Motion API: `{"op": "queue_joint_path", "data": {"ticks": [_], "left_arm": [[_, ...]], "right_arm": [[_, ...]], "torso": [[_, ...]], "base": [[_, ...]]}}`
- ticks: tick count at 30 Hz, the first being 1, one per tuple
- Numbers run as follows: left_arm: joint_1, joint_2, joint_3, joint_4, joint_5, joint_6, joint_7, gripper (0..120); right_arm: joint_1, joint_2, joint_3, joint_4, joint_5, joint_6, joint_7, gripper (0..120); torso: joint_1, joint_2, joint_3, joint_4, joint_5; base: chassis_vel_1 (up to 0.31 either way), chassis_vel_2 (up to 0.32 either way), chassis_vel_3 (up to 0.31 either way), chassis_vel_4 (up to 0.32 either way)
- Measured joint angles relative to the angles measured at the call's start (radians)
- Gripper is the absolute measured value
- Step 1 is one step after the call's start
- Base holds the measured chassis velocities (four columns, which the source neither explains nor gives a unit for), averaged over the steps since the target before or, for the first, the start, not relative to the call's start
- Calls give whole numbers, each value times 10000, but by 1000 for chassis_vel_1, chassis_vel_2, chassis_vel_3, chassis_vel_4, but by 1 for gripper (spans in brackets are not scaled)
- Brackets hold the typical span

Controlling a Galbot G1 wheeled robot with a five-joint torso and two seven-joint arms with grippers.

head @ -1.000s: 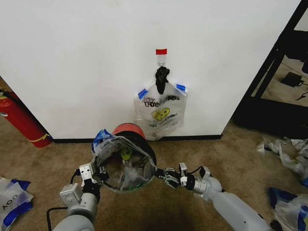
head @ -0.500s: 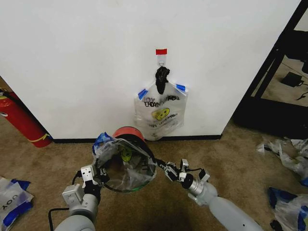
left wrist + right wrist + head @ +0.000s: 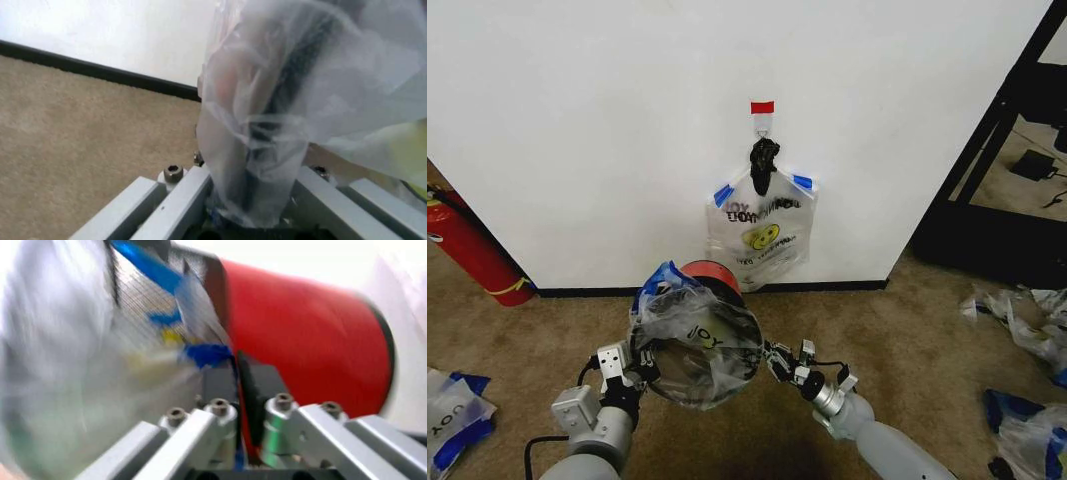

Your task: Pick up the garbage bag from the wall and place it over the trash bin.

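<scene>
Now both arms reach forward from the lower edge of the head view and meet at the bin (image 3: pixel 712 275), which lies tipped on the carpet (image 3: pixel 547 330) with its red base toward the wall (image 3: pixel 577 120). Between the 2 grippers, a bag (image 3: pixel 699 345) is stretched over the bin's mouth, its blue handle top just above the left gripper.

Left gripper (image 3: pixel 634 365) sits at the bin's left edge, forearm pointing up and slightly inward; its fingers are clenched on a gathered fold of the bag, seen up close from the left wrist (image 3: pixel 253 150).

Right gripper (image 3: pixel 779 362) comes in from the right, forearm angled up and to the left. From the right wrist, its fingers (image 3: pixel 217 382) are pressed together, pinching the bag's edge (image 3: pixel 207 352) against the bin's rim, with the red base (image 3: pixel 300 340) just beyond.

Past both grippers, a 2nd bag (image 3: pixel 760 230) hangs on the wall's hook.
</scene>
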Motion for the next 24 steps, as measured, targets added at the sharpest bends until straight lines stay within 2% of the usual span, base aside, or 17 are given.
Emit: {"op": "queue_joint_path", "data": {"ticks": [3,4,8,10,11,14,15,18,19,22,24], "left_arm": [[-123,206,-36,438,340,-167,88,0],[-123,206,-36,438,340,-167,88,0],[-321,643,-93,1333,1066,-491,327,0],[-298,730,-27,1478,1368,-592,463,0],[-262,769,36,1563,1637,-675,570,0],[-196,816,135,1704,2156,-870,799,0],[-151,846,170,1785,2538,-1057,1002,0],[-56,950,204,1991,3574,-1693,1586,0],[-56,950,204,1991,3574,-1693,1586,0],[8,1127,211,2366,4971,-2558,2253,0],[3,1188,215,2550,5458,-2795,2478,0]], "right_arm": [[6,-261,249,333,110,-719,-708,15],[6,-261,249,333,110,-719,-708,15],[74,-996,879,524,-276,-2441,-2812,32],[110,-1243,1093,546,-545,-2868,-3336,39],[130,-1391,1190,598,-676,-3070,-3501,46],[152,-1527,1214,710,-651,-3198,-3506,52],[157,-1557,1204,828,-563,-3209,-3494,59],[84,-1629,993,1477,97,-3162,-2611,69],[84,-1629,993,1477,97,-3162,-2611,69],[-71,-1701,598,2580,352,-2850,-442,83],[-147,-1786,350,3352,174,-2766,1117,91]], "torso": [[0,0,0,0,0],[0,0,0,0,0],[0,0,0,-3,0],[0,0,0,-4,-3],[0,0,0,-4,-1],[0,0,0,-4,-1],[0,0,0,-3,0],[0,0,0,1,0],[0,0,0,1,0],[0,0,0,0,1],[0,0,0,0,-2]], "base": [[0,0,0,0],[0,0,0,0],[0,0,0,0],[0,0,0,0],[0,0,0,0],[0,0,0,0],[0,0,0,0],[0,0,0,0],[0,0,0,0],[0,0,0,0],[0,0,0,0]]}}
